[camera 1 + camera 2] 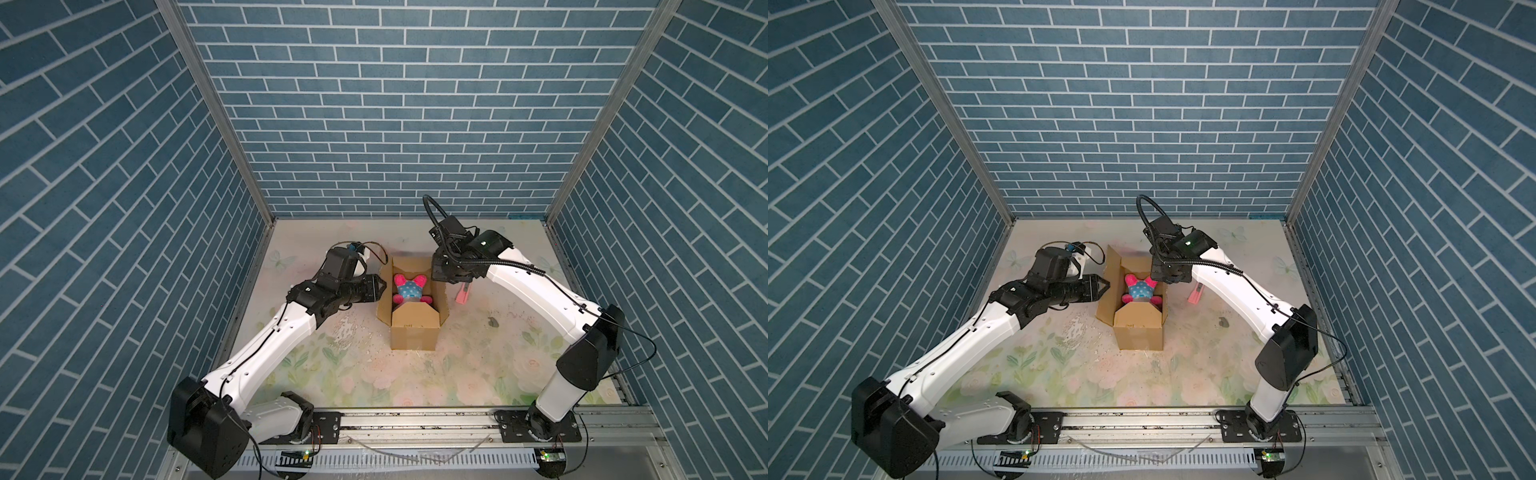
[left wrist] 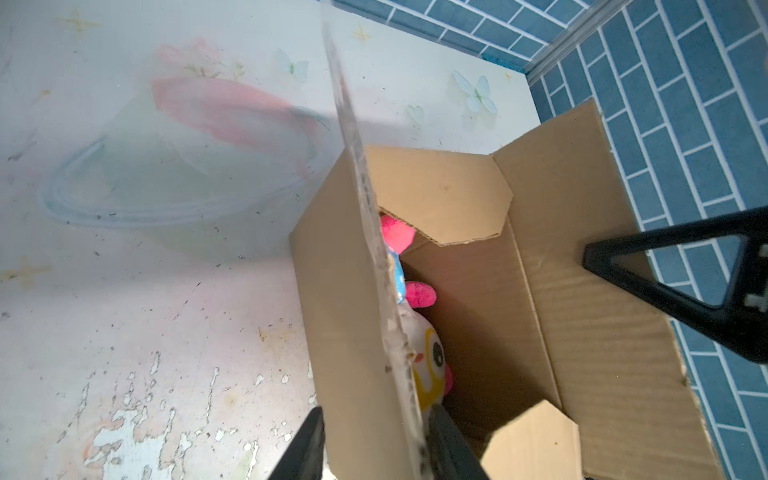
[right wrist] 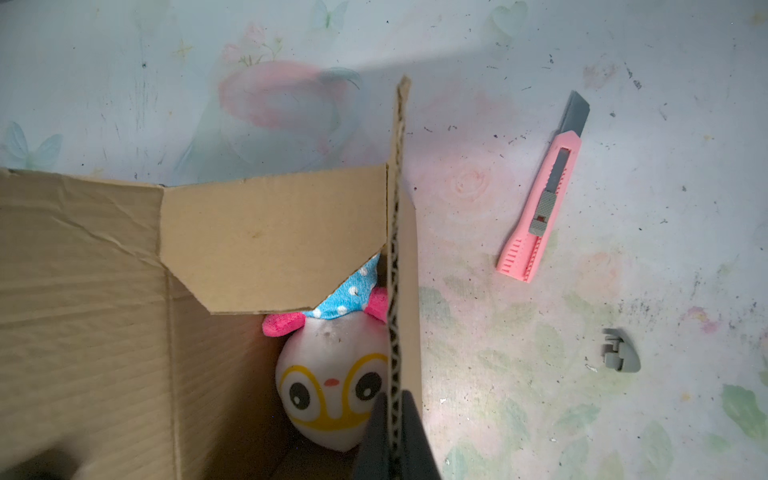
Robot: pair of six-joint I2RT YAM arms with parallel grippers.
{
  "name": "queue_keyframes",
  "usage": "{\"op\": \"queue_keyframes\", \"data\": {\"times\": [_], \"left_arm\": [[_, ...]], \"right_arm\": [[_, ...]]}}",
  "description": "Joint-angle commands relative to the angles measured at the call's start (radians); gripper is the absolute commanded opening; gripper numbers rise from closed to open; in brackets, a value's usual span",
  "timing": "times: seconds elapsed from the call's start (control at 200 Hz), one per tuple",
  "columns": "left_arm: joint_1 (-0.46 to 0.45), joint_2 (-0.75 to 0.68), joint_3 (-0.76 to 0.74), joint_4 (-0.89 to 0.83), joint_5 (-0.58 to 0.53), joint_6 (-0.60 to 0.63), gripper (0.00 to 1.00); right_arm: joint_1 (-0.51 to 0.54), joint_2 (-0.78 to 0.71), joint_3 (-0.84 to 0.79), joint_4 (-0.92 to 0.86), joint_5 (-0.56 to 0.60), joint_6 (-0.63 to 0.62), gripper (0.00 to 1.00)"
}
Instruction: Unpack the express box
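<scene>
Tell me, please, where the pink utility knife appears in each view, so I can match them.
In a top view: the pink utility knife lies just right of the express box, partly hidden.
In a top view: the pink utility knife, likewise right of the express box.
Left wrist: not in it.
Right wrist: the pink utility knife whole, beside the express box, apart from it.
Shared landmark: the express box, in all four.

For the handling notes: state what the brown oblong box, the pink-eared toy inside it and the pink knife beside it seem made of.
Brown oblong box: corrugated cardboard, matte; fluted core shows at a flap edge.
Pink-eared toy: soft fabric; fuzzy ears, dotted cloth.
Pink knife: likely moulded plastic, ribbed grip; grey blade perhaps metal.
</scene>
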Motion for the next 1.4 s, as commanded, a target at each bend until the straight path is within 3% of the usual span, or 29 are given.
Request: {"op": "queue_keyframes", "data": {"times": [0.0, 0.37, 0.6, 0.765, 0.895, 0.995, 1.13, 1.396], "left_arm": [[0.010, -0.012, -0.041, -0.032, 0.023, -0.008, 0.46], [0.010, -0.025, -0.202, 0.077, 0.034, -0.082, 0.48], [-0.011, -0.160, -0.304, 0.139, 0.041, -0.196, 0.51], [-0.029, -0.252, -0.292, 0.059, 0.013, -0.211, 0.59], [-0.029, -0.255, -0.123, -0.135, -0.044, -0.067, 0.76], [-0.027, -0.181, 0.070, -0.296, -0.107, 0.108, 0.89], [-0.028, -0.071, 0.321, -0.365, -0.096, 0.332, 0.94], [-0.055, 0.163, 0.658, -0.463, -0.005, 0.650, 0.95]], "right_arm": [[-0.012, -0.012, -0.041, 0.021, -0.004, -0.032, 0.00], [-0.038, -0.028, -0.086, 0.108, -0.094, -0.094, 0.00], [-0.068, -0.007, -0.046, 0.151, -0.165, -0.205, 0.00], [-0.079, 0.014, -0.024, 0.159, -0.206, -0.244, 0.00], [-0.079, 0.014, -0.016, 0.166, -0.231, -0.261, 0.01], [-0.077, -0.001, -0.014, 0.166, -0.236, -0.270, 0.13], [-0.077, -0.037, -0.014, 0.165, -0.224, -0.275, 0.33], [-0.075, -0.173, -0.034, 0.151, -0.153, -0.250, 0.59]]}}
